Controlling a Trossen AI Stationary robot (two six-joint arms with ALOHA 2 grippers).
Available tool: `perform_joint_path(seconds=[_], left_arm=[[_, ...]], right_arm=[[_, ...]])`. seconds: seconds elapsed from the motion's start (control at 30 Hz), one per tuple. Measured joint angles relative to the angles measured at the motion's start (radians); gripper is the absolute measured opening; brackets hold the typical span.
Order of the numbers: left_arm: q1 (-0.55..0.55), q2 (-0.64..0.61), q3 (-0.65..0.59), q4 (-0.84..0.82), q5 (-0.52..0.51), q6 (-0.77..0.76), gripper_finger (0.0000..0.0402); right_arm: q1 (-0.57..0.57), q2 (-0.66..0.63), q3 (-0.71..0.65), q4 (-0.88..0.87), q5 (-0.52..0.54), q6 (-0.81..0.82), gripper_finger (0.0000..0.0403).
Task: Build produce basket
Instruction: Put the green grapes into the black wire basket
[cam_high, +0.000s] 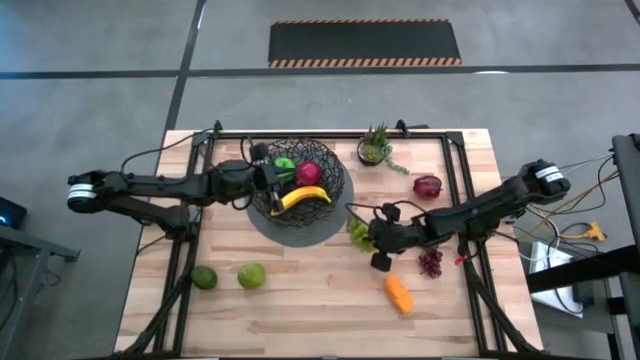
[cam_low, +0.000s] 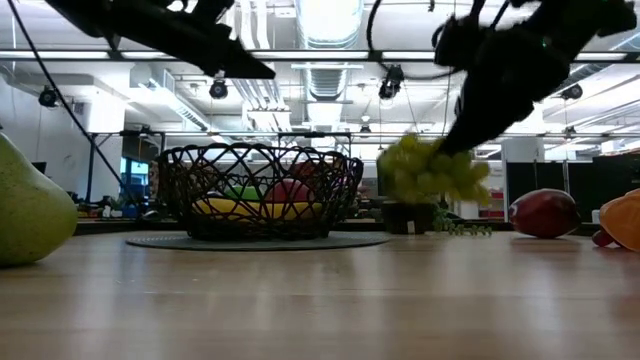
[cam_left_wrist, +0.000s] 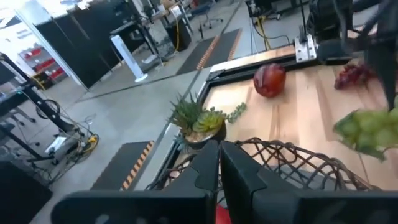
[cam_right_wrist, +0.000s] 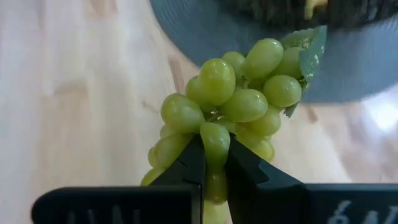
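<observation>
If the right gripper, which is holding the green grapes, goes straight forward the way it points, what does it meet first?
Probably the basket: the right gripper, shut on the green grapes, points at its grey base. The grapes look lifted, so they may clear the rim.

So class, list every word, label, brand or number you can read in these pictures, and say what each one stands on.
None can be read.
right gripper: pale marks on its body are cut off at the picture's edge, unreadable.
green grapes, basket, table: no lettering shows.

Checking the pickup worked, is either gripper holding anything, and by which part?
The right gripper pinches the green grapes at the bunch's near end; left gripper holds nothing.
</observation>
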Motion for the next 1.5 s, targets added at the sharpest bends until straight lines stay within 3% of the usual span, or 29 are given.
perform_joint_path(seconds=[0.2,0.43,0.57,0.7,0.93,1.17,1.5], left_arm=[[0.000,-0.083,-0.065,0.048,0.000,0.022,0.0000],[0.000,-0.159,-0.094,0.057,-0.002,0.069,0.0000],[0.000,-0.192,-0.093,0.055,-0.008,0.090,0.0000],[0.000,-0.227,-0.093,0.055,-0.062,0.133,0.0000],[0.000,-0.285,-0.102,0.032,-0.106,0.120,0.0000],[0.000,-0.319,-0.141,0.048,-0.106,0.119,0.0000],[0.000,-0.379,-0.163,0.052,-0.106,0.120,0.0000]], right_arm=[[0.000,-0.113,0.000,0.019,0.064,-0.099,0.0023],[-0.010,-0.173,0.000,0.219,0.206,-0.368,0.0023],[-0.053,-0.186,0.006,0.347,0.209,-0.508,0.0022],[-0.122,-0.169,0.070,0.353,0.173,-0.574,0.0022],[-0.286,-0.053,0.225,0.333,0.002,-0.691,0.0022],[-0.473,0.153,0.394,0.292,-0.204,-0.743,0.0022],[-0.600,0.441,0.667,0.131,-0.237,-0.972,0.0022]])
